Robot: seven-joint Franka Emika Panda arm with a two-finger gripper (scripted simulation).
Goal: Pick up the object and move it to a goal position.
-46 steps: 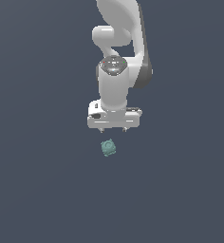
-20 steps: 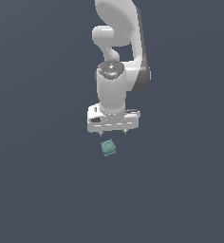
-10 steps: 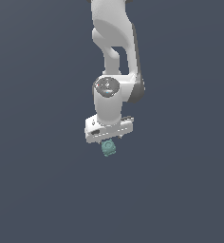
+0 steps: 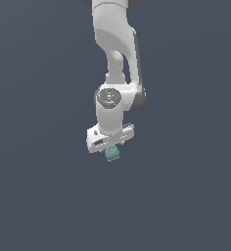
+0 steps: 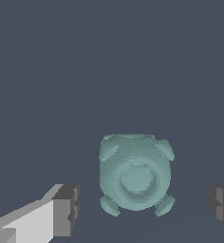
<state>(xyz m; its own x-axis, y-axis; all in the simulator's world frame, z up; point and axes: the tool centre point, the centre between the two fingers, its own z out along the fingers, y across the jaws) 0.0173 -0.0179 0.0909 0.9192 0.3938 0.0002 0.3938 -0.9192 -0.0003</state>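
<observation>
The end effector (image 4: 111,148) hangs low under the white arm (image 4: 115,59), wide open and holding nothing. In the wrist view its two dark pads stand far apart, one fingertip (image 5: 66,210) with a pale finger behind it on one side and the other fingertip (image 5: 222,206) barely in the picture on the other. Neither touches anything; there is a clear gap of bare surface between each pad and the lump that lies between them.

That lump (image 5: 135,174) is the object. It sits on the table (image 4: 44,186) directly under the open end effector, roughly midway between the pads though a little closer to the pale-fingered one. In the exterior view (image 4: 112,154) nearly all of it shows beneath the white body of the hand.

It is a small teal-green piece, roughly cube-shaped with rounded sides. Short stubby knobs stick out at its corners, four of them plain in the wrist view. The face turned toward the camera carries a raised round mark with a faintly many-sided outline, set inside a shallow ring. Its colour is even and matte.

The table is a plain dark slate-blue surface whose edges and corners do not show in either view, so the lump's place relative to them cannot be told.
</observation>
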